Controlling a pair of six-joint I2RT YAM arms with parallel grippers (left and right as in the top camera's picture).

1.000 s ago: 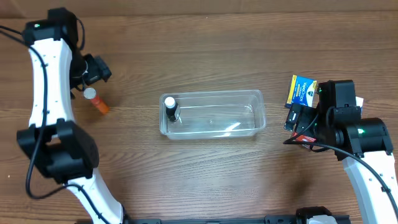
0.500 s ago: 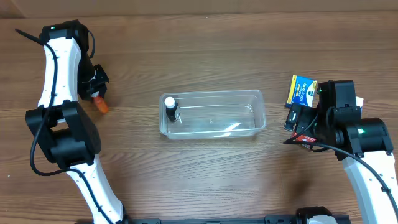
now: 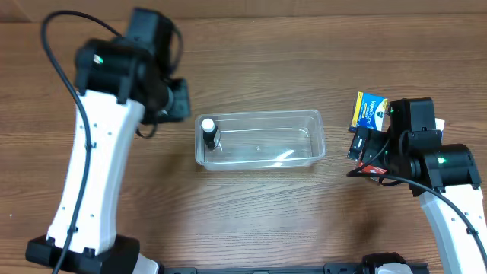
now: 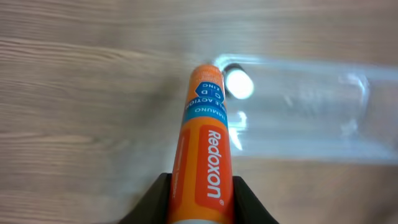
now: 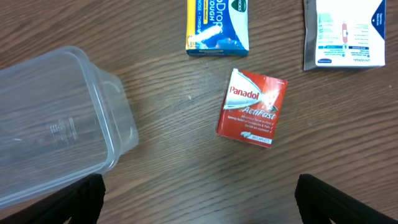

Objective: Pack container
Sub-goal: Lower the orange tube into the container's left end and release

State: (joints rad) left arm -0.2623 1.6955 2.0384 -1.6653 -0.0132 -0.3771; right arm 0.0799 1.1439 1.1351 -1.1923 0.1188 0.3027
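The clear container lies at the table's middle, with a small white-capped bottle standing in its left end. My left gripper hovers just beyond that left end, shut on an orange Redoxon tube. The tube points toward the container and the bottle's cap; the arm hides it from above. Right of the container, my right gripper is open above bare wood. Its fingers stand wide apart below a red Panadol box.
A blue and yellow box lies to the container's right, above the Panadol box in the right wrist view. A white and blue box lies further right. The container's corner fills the left of that view.
My left gripper has shut on the orange tube at the far left, lifted it and swung right to the container's left end. The right arm has not moved.
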